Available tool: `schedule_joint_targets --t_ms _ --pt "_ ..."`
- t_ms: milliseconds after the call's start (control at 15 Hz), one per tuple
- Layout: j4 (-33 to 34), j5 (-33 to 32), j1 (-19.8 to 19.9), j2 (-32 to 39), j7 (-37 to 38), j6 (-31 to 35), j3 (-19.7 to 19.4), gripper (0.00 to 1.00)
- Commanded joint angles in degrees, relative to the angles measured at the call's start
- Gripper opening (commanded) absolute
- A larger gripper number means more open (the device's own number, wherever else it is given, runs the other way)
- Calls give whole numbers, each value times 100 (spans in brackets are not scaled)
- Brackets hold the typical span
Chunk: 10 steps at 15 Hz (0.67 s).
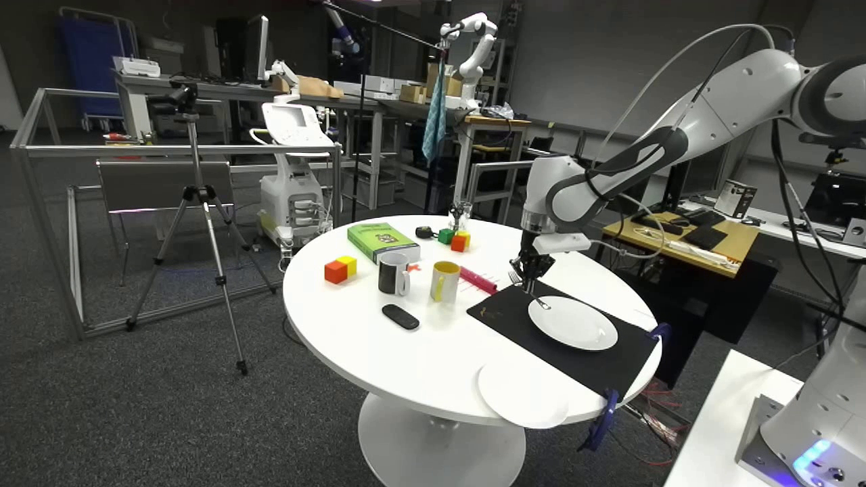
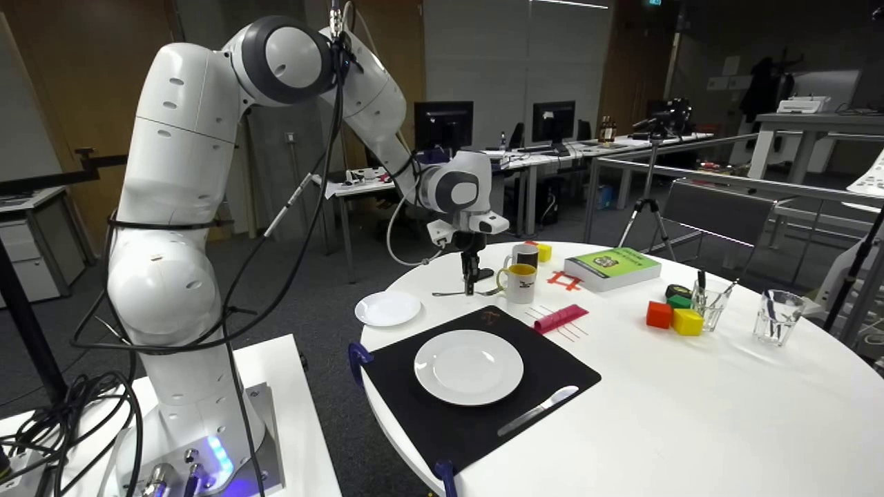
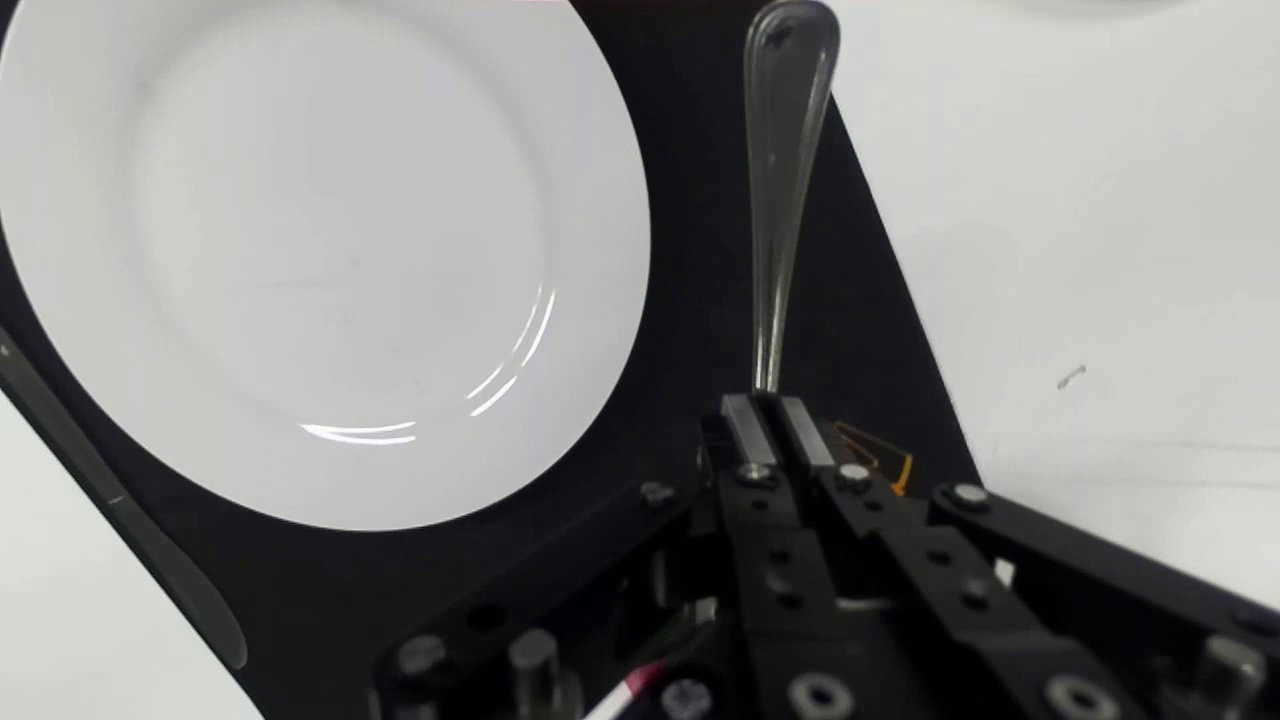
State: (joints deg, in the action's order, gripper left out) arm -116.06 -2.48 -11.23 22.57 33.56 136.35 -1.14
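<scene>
The gripper [image 3: 774, 425] is clamped on a metal fork [image 3: 785, 130], pinching it at its narrow neck; in the wrist view the broad end of the handle points away from the fingertips. The fork is up off the round white table [image 1: 379, 352], above a black placemat [image 2: 552, 373], and in an exterior view its handle [image 2: 449, 294] looks nearly level. Seen from the wrist, the fork runs alongside a white dinner plate [image 3: 340, 230], which rests on the placemat. On the opposite side of the dinner plate a knife [image 2: 539, 411] lies along the edge of the placemat. Two blue clips [image 2: 358, 360] sit where the placemat meets the table's rim. A smaller side plate [image 2: 388, 308], also white, is near the table's edge, apart from the placemat. Just beyond the placemat lies a rolled pink strip [image 2: 561, 317]; near it stands a white mug with a yellow inside [image 1: 450, 285], close to a black and white mug [image 1: 390, 276], and a dark oblong thing [image 1: 400, 316] lies near both. A thick green book [image 1: 383, 242], a red block [image 1: 335, 272] against a yellow block [image 1: 348, 264], and two clear glasses [image 2: 777, 321] are also on the table.
</scene>
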Motion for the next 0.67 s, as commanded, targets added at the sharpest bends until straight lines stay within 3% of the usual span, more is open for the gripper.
schedule_joint_targets --t_ms 0,333,600 --pt "-367 -437 -72 -367 -547 -358 36 1" --pt "-662 -1188 -126 -454 -1076 -66 70 1" --pt "-866 -874 34 -487 -1418 786 192 1"
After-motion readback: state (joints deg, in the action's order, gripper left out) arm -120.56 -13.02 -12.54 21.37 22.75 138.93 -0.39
